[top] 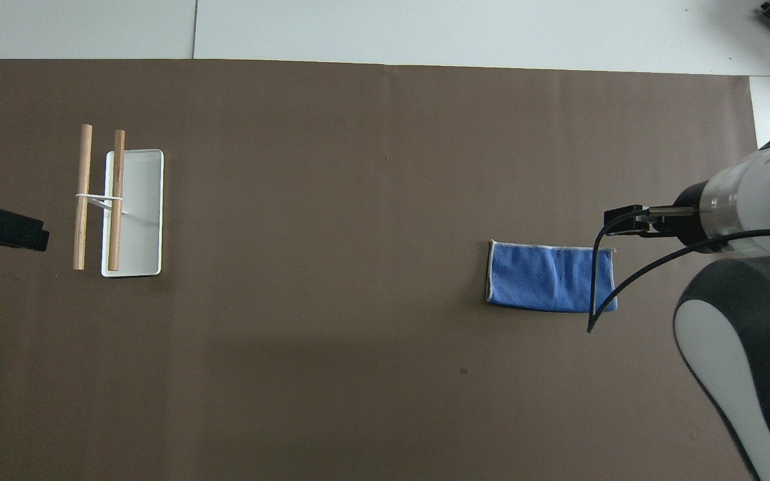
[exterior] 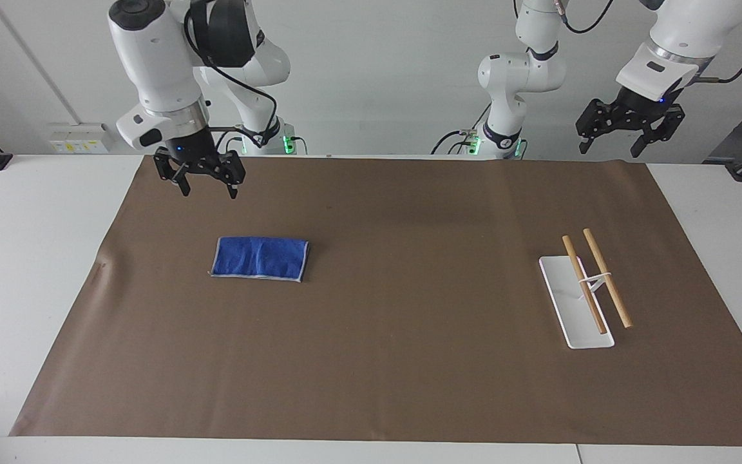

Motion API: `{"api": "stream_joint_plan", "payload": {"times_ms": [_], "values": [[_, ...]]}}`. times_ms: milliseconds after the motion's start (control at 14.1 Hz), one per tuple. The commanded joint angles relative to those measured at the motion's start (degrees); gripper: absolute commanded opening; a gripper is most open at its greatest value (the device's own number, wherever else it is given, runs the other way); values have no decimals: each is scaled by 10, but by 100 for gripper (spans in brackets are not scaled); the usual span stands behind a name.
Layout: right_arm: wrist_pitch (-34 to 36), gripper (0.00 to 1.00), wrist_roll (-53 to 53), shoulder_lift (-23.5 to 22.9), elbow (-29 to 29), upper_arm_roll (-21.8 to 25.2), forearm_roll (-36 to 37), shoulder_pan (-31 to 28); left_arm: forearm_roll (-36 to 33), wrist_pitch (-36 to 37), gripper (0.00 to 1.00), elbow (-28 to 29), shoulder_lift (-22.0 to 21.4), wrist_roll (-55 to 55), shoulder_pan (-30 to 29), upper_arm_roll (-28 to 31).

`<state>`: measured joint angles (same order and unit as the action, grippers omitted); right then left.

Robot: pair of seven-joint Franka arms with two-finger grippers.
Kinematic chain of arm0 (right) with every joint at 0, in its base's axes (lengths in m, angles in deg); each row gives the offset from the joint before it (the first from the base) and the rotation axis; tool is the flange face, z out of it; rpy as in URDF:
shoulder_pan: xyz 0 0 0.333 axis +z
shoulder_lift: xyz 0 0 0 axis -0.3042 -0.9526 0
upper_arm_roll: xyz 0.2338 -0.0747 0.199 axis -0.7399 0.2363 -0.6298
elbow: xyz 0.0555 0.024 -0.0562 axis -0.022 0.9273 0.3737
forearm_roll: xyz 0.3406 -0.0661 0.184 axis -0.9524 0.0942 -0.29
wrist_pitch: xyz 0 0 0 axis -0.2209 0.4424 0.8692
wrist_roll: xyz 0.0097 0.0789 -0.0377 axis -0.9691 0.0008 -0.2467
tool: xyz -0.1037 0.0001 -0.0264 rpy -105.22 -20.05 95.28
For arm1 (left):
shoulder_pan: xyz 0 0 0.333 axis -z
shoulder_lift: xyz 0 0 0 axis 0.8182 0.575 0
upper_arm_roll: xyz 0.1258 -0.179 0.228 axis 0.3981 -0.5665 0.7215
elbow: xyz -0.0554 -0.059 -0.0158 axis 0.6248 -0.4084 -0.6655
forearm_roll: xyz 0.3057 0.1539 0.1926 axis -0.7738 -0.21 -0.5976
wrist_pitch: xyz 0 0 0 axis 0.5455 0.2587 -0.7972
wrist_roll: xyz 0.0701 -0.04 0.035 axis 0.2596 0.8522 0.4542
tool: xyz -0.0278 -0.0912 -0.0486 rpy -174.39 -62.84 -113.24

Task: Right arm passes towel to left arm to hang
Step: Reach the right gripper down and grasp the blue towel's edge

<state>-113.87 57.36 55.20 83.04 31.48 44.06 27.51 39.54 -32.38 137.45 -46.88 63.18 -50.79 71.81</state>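
The towel (exterior: 259, 258) is a small blue folded cloth with pale edging, lying flat on the brown mat toward the right arm's end; it also shows in the overhead view (top: 552, 277). My right gripper (exterior: 207, 191) is open and empty, raised over the mat close to the towel and not touching it. In the overhead view the right gripper (top: 625, 221) shows at the towel's corner, with its cable crossing the cloth. My left gripper (exterior: 609, 151) is open and empty, held high over the middle of the mat's edge at the left arm's end, waiting; it also shows in the overhead view (top: 4, 228).
A white tray (exterior: 561, 283) with two wooden rods (exterior: 606, 277) on a thin white stand sits on the mat toward the left arm's end; it also shows in the overhead view (top: 141, 200). The brown mat (exterior: 397, 361) covers most of the white table.
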Motion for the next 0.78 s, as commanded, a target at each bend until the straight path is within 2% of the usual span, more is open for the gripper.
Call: {"api": "stream_joint_plan", "payload": {"times_ms": [0,141,424,566,707], "values": [[-113,100,3,-5,101,-3,-7,-1,-13,-4,100,16,-14,-3,2,2],[-179,100,1,-12,148,-2,-7,0,-13,-4,100,16,-14,-3,2,2],[-266,100,-3,-58,210,-2,-7,0,-13,-4,100,16,-14,-3,2,2],[-342,100,-1,-88,238,-3,-7,0,-13,-4,100,16,-14,-3,2,2],[-382,100,2,-104,253,-3,-8,0,-13,-4,100,16,-14,-3,2,2]]}}
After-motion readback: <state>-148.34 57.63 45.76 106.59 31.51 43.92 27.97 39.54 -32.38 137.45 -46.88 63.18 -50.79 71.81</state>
